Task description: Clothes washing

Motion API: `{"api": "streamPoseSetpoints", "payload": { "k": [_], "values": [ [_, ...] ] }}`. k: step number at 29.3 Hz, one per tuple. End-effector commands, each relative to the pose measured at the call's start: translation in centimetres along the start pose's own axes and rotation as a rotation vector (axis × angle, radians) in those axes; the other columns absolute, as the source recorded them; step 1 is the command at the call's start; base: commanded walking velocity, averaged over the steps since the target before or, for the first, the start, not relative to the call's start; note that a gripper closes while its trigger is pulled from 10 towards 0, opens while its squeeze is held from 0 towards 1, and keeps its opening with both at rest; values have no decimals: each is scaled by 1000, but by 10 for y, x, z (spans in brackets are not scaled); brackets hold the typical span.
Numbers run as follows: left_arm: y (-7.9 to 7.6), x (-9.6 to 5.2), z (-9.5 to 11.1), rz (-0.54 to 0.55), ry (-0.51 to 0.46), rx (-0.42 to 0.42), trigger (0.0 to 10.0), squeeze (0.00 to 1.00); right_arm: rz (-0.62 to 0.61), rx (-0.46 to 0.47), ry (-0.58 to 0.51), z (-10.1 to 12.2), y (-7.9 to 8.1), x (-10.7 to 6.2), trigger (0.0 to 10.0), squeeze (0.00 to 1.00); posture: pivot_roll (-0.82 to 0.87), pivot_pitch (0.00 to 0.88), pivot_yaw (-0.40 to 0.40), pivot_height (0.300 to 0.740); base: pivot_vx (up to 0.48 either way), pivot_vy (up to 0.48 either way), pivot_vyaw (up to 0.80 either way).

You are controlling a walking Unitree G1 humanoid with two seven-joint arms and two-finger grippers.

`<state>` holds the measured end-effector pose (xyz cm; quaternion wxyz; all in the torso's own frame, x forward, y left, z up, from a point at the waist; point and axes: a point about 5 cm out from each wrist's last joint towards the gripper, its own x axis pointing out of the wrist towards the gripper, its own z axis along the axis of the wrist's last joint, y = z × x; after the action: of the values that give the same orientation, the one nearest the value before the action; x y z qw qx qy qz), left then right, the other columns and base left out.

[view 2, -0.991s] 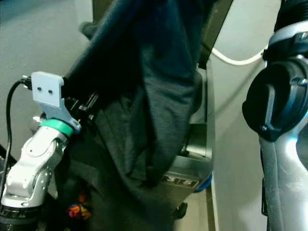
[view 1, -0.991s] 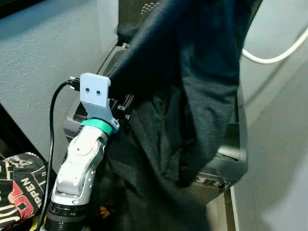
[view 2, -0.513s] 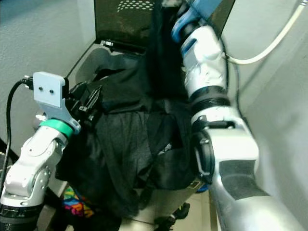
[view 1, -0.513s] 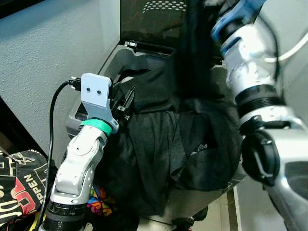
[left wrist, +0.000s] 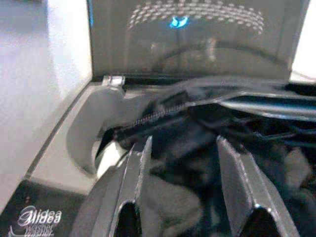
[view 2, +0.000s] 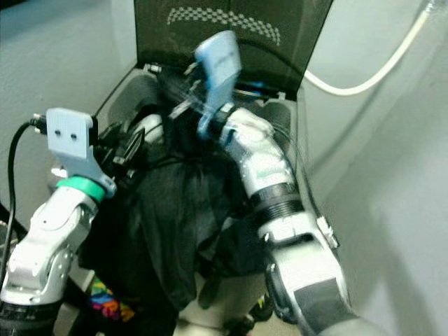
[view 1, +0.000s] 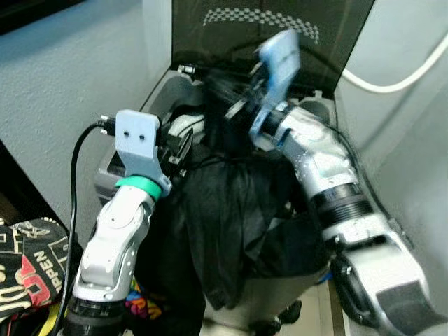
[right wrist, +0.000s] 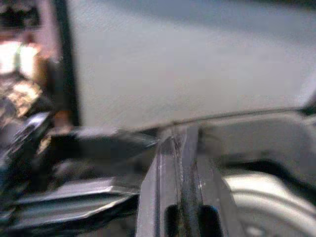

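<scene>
Black cloth, a dark garment (view 1: 231,217), is heaped across the mouth of the top-loading washing machine (view 1: 175,91), whose tinted lid (view 1: 273,28) stands propped open behind it. Part of the bundle sits over the tub opening; the rest spills over the machine's front edge and hangs toward the floor, so its long axis runs from the tub out and down over the front.

At the machine's back rim the right gripper (view 1: 234,105) reaches over the cloth, its fingers pressed flat together in the right wrist view; whether any fabric is pinched between them I cannot tell through the blur. It looks placed to push the garment down inside.

By the machine's left front corner the left gripper (left wrist: 182,163) hovers above the cloth with fingers parted, holding nothing, probably ready to gather the overhanging part.

Beside the machine's left foot lies printed clothing (view 1: 24,266).
</scene>
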<state>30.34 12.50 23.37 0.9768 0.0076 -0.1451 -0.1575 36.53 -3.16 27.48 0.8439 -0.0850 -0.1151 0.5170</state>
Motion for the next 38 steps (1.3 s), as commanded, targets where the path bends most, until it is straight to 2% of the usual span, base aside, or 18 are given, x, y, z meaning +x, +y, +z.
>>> {"api": "streamPoseSetpoints", "payload": {
  "k": [1,4,5,6,9,11,13,14,20,21,22,24,29,30,36,37,38],
  "values": [
    [-7,0,-1,-40,6,-9,10000,0,6,7,38,-6,8,5,10000,0,60,16,-14,740,0,0,0],
    [-8,0,-2,-47,14,-8,10000,0,-19,33,40,-8,9,6,10000,0,60,16,-14,740,0,0,0],
    [-8,-1,-4,-50,31,2,10000,0,-75,83,48,-10,5,10,10000,1000,63,22,-16,740,0,0,0],
    [-8,-1,-4,-50,31,2,10000,0,-75,83,48,-10,5,10,10000,1000,63,22,-16,740,0,0,0],
    [-7,-2,-5,-45,44,13,10000,0,-196,164,13,1,-9,14,10000,1000,68,25,-19,740,0,0,0],
    [-5,-1,-4,-38,38,9,10000,0,-294,150,-12,16,-25,16,10000,1000,59,28,-13,740,0,0,0],
    [-5,-1,-4,-40,38,6,10000,0,-315,136,-12,20,-28,18,10000,1000,59,28,-13,740,0,0,0],
    [-6,0,-4,-46,38,1,10000,0,-348,113,-18,30,-33,24,10000,1000,51,29,-6,740,0,0,0],
    [-10,3,-4,-27,37,20,10000,0,-379,87,-48,56,-33,42,10000,1000,56,33,-24,740,0,0,0],
    [-10,3,-4,-27,37,20,10000,0,-379,87,-48,56,-33,42,10000,1000,56,33,-24,740,0,0,0],
    [-3,3,-3,28,36,35,10000,0,-285,70,34,49,-25,48,10000,1000,60,36,-31,740,0,0,0],
    [5,1,-2,87,31,33,10000,0,-257,56,95,40,-23,50,10000,1000,64,43,-47,740,0,0,0],
    [17,-6,-3,146,40,65,10000,0,-309,41,126,33,-29,46,10000,984,80,50,-65,740,0,0,0],
    [19,-8,-3,152,42,69,10000,0,-313,14,167,27,-30,45,10000,886,86,53,-69,740,0,0,0],
    [19,-10,-2,153,45,67,10000,0,-303,-5,226,16,-31,40,10000,882,89,56,-66,740,0,0,0],
    [18,-10,-3,146,49,65,10000,0,-324,-17,263,8,-35,33,10000,0,90,59,-58,740,0,0,0],
    [18,-10,-3,146,49,65,10000,0,-324,-17,263,8,-35,33,10000,0,90,59,-58,740,0,0,0]
  ]
}}
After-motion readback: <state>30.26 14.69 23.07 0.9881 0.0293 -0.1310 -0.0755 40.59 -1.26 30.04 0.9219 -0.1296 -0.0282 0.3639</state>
